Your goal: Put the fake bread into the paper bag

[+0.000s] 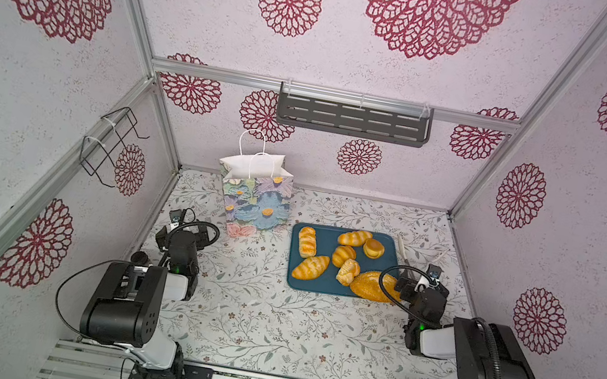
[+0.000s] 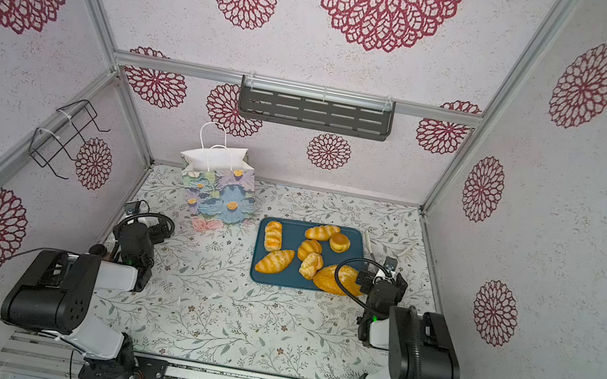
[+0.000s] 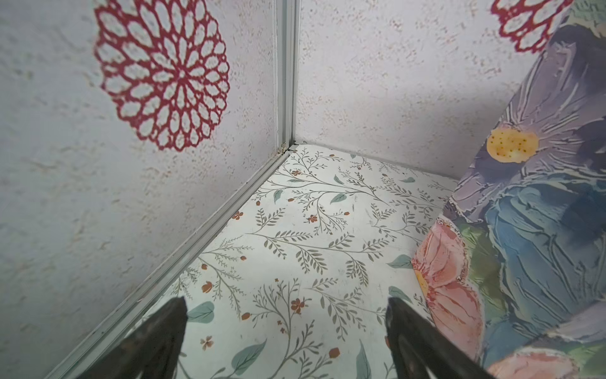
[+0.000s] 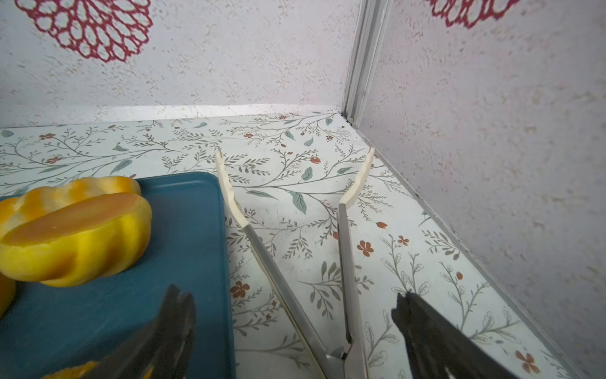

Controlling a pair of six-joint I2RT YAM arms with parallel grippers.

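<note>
Fake bread (image 1: 343, 255): seven pieces on teal tray (image 1: 319, 284), right of centre on surface (image 1: 270, 319). Paper bag (image 1: 255, 203) upright, far-left of tray, apart. Tongs (image 4: 347, 262) just right of tray, below right hand (image 4: 288, 292), which is spread wide, empty. Left hand (image 3: 286, 303) beside bag, spread wide, empty.

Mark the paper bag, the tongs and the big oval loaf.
paper bag (image 1: 254, 207), in a top view, on its printed front face.
tongs (image 4: 348, 262), in the right wrist view, on one metal arm.
oval loaf (image 1: 363, 283), in a top view, on its crust.

Seven glossy golden toy breads (image 1: 343, 256) lie on a teal tray (image 1: 327, 285); beside it stands an open, upright flowered paper bag (image 1: 254, 199).
</note>
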